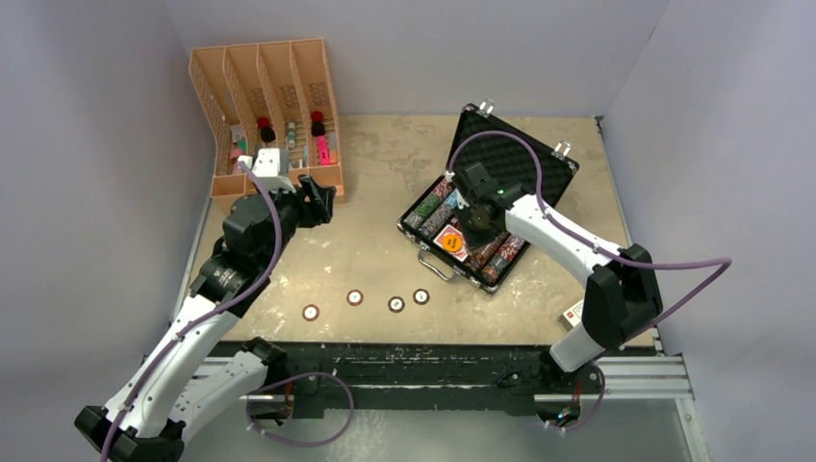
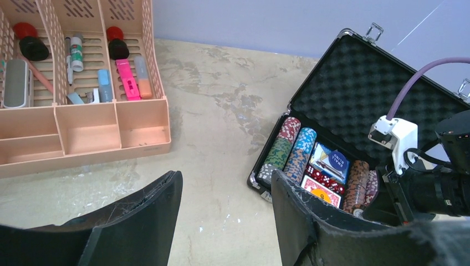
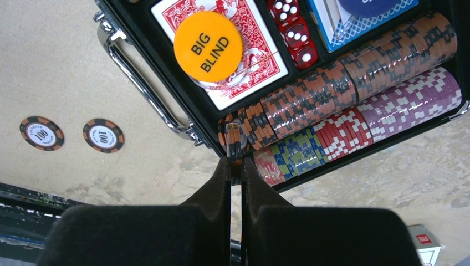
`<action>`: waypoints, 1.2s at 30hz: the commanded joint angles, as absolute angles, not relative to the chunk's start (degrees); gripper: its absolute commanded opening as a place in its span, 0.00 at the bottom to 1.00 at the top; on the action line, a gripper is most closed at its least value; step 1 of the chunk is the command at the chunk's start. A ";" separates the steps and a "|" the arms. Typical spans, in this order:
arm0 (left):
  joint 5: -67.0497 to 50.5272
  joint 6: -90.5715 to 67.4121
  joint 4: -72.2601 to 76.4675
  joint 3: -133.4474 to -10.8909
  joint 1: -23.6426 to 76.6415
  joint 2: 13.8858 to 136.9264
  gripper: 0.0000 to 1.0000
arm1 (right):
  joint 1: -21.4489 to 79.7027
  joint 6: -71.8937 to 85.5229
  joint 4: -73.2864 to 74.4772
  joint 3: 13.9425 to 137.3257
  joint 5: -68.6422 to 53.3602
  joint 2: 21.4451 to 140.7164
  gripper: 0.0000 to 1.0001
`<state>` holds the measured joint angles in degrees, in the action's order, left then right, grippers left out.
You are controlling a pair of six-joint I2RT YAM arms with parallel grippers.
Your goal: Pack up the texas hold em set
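The black briefcase (image 1: 481, 207) lies open on the table's right side, with its foam lid (image 2: 366, 83) up. It holds rows of coloured chips (image 3: 354, 83), a red-backed deck (image 3: 249, 61) with an orange "BIG BLIND" disc (image 3: 208, 46), red dice (image 3: 292, 29) and a blue deck. My right gripper (image 3: 236, 162) is shut on an orange-black chip (image 3: 235, 141), held on edge at the near end of the orange row. Several loose chips (image 1: 355, 298) lie on the table in front. My left gripper (image 2: 224, 194) is open and empty above bare table, left of the case.
The orange four-slot rack (image 1: 269, 183) with bottles and markers stands at the back left, close to my left gripper (image 1: 313, 204). A small white box (image 1: 574, 314) lies at the front right edge. Grey walls close in the table on three sides.
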<state>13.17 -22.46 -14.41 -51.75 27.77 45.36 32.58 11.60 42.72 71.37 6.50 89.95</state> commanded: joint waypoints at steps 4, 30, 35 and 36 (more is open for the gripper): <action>13.89 -21.69 -12.57 -51.85 27.70 45.43 0.59 | 34.36 12.07 44.91 73.49 7.29 91.06 0.00; 14.66 -21.71 -13.10 -52.02 27.69 45.88 0.59 | 35.36 14.26 46.43 74.22 11.71 95.09 0.11; 14.87 -21.62 -13.27 -52.12 27.69 45.96 0.59 | 35.92 14.88 47.22 74.89 13.19 96.05 0.13; 14.94 -21.58 -13.29 -52.19 27.69 45.94 0.59 | 35.97 15.11 47.60 75.09 13.56 96.33 0.13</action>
<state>13.93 -22.46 -14.72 -51.75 27.77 46.02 35.38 13.76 45.34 72.16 10.98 95.55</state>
